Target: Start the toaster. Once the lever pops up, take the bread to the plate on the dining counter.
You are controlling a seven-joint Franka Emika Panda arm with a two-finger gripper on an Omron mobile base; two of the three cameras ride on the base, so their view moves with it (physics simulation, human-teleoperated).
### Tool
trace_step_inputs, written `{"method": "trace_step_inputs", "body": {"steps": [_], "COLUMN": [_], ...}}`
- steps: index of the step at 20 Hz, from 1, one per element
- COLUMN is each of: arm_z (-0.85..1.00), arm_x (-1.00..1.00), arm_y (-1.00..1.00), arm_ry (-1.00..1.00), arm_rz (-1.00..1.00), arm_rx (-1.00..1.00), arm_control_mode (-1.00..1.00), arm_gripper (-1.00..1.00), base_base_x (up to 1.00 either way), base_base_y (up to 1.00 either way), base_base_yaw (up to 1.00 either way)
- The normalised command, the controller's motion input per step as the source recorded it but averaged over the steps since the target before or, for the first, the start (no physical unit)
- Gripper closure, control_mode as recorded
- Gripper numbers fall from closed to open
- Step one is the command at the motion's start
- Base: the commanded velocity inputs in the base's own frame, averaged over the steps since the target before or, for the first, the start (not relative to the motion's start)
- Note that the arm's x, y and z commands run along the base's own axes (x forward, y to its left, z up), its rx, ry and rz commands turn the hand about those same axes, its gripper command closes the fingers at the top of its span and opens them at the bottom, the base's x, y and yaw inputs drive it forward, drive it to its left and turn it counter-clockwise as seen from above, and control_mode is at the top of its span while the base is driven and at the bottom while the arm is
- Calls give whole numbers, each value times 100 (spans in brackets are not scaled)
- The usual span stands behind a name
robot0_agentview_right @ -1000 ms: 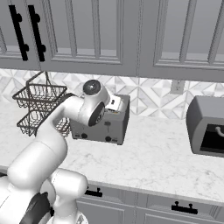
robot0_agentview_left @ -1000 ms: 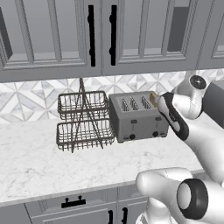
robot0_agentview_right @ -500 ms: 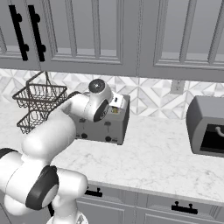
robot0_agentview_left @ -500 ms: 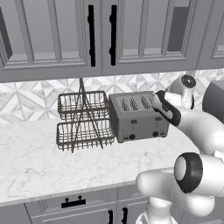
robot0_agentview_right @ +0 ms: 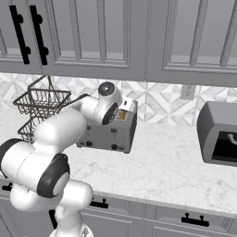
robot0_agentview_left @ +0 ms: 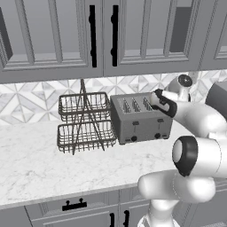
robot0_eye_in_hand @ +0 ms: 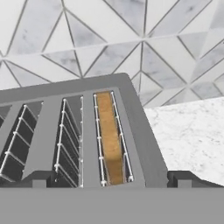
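I have the gripper (robot0_agentview_left: 156,98) hanging over the right end of the toaster (robot0_agentview_left: 140,118), just above its top. In the hand view the two finger tips (robot0_eye_in_hand: 37,180) sit far apart at the bottom, one at each side, so the fingers are spread wide with nothing between them.

The toaster (robot0_agentview_right: 111,131) stands on the marble worktop (robot0_agentview_left: 40,164) against the tiled wall (robot0_eye_in_hand: 131,35), just right of the wire rack (robot0_agentview_left: 84,122). From the hand camera I look straight down on its slots (the wire guides are plain to see). The bread (robot0_eye_in_hand: 109,138) sits down inside the rightmost slot (robot0_eye_in_hand: 111,140), its tan top edge level with the opening; the slots to its left are dark.

On the toaster's front I can make out two small dark lever (robot0_agentview_left: 136,123) tabs and black knobs (robot0_agentview_left: 134,138) below them. In the right base view a grey appliance (robot0_agentview_right: 220,134) stands well apart on the right.
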Motion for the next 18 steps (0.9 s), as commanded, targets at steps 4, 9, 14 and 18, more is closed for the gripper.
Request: {"method": "trace_step_inputs", "body": {"steps": [4, 9, 14, 18], "arm_z": [-13, -16, -19, -10], "arm_x": [25, 19, 17, 8], "arm_y": [-17, 0, 0, 0], "arm_ry": [0, 0, 0, 0], "arm_rz": [0, 0, 0, 0], "arm_rx": [0, 0, 0, 0], "arm_control_mode": [-100, -100, -100, -100], "arm_gripper": [-100, -100, -100, -100], "base_base_x": [0, 0, 0, 0], "base_base_y": [0, 0, 0, 0], "base_base_yaw": [0, 0, 0, 0]}}
